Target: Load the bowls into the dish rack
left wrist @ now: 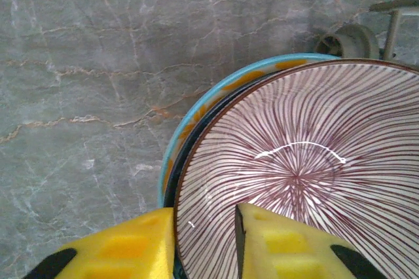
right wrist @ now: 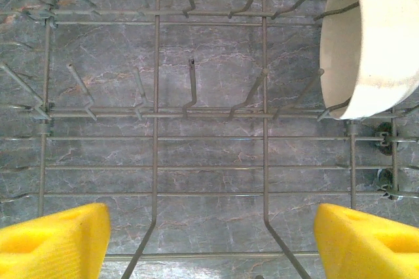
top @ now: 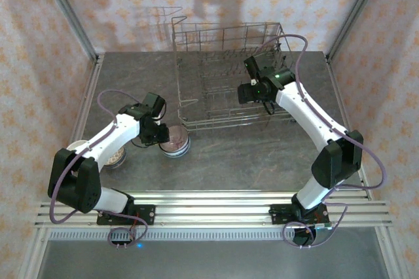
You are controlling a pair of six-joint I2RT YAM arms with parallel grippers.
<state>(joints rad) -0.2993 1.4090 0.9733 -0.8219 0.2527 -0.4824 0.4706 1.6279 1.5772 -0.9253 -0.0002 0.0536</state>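
Note:
A bowl with fine purple stripes (left wrist: 308, 161) sits nested in a blue and orange bowl (left wrist: 216, 92) on the table, left of the dish rack (top: 229, 76). My left gripper (left wrist: 204, 217) straddles the striped bowl's near rim, one yellow finger (left wrist: 124, 246) against the outside and the other (left wrist: 288, 243) inside, with a gap still showing. From above, this stack (top: 178, 143) lies just beside the left gripper (top: 157, 133). My right gripper (right wrist: 209, 243) hovers open over the rack floor (right wrist: 157, 115). A cream bowl (right wrist: 373, 43) stands on edge between the tines.
Two more bowls (top: 116, 156) (top: 77, 147) rest at the table's left edge beside the left arm. The right gripper (top: 250, 92) hangs above the rack's right half. A rack wheel (left wrist: 344, 40) stands just beyond the bowl stack. Patterned walls enclose the table.

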